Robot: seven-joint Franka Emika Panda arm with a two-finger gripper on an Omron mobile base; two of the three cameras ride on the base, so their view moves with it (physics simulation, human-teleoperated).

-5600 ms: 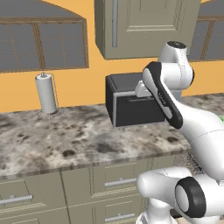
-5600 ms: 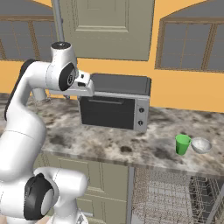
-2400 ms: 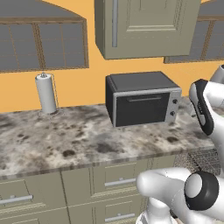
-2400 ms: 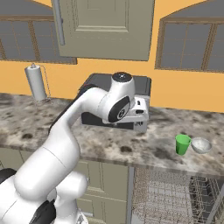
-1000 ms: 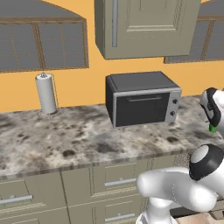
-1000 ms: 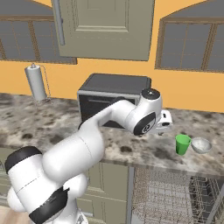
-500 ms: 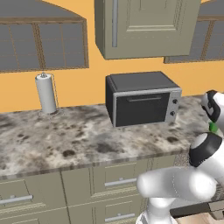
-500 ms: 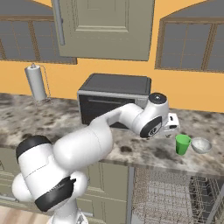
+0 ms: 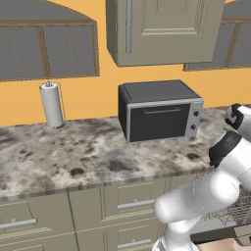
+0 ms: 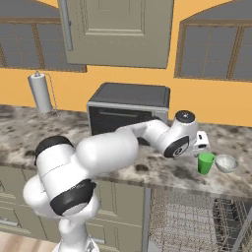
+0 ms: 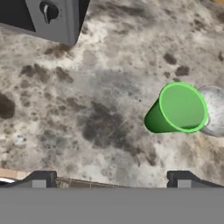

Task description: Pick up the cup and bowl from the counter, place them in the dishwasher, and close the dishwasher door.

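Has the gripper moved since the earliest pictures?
Yes. The gripper swung right, from in front of the toaster oven to above the cup.

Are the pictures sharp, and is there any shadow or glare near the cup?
Hand view: the green cup looks stretched toward the lens, edges soft, no glare. Right base view: cup and bowl are small but clear, with no clear shadows on the counter.

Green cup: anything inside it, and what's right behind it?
The green cup looks empty as far as the hand view looks in. The grey bowl sits right beside it; the cup's rim covers the bowl's near edge.
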